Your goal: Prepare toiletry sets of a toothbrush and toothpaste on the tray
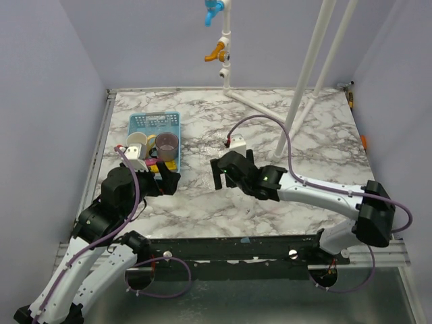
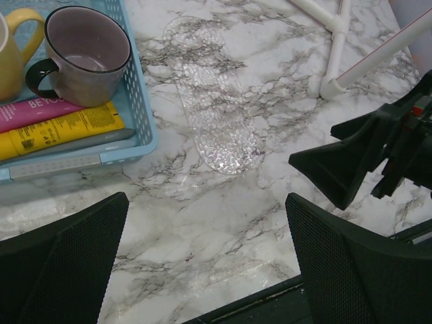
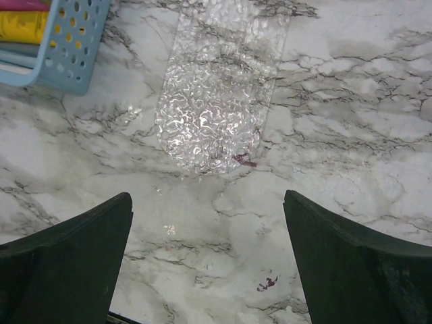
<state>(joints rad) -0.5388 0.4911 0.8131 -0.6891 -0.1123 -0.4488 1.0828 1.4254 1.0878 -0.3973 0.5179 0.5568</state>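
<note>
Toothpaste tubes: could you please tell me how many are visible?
2: the pink tube and the yellow tube lie side by side in the blue basket; more may be hidden.

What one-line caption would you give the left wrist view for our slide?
Open left gripper hovers near the clear tray; pink toothpaste and yellow toothpaste lie in the blue basket.

Cameras: one overhead, two wrist-mounted.
Overhead looks down on the whole table (image 1: 337,148) from the near side; both close wrist views share the tray (image 2: 216,108) and basket (image 3: 67,50) corner.
</note>
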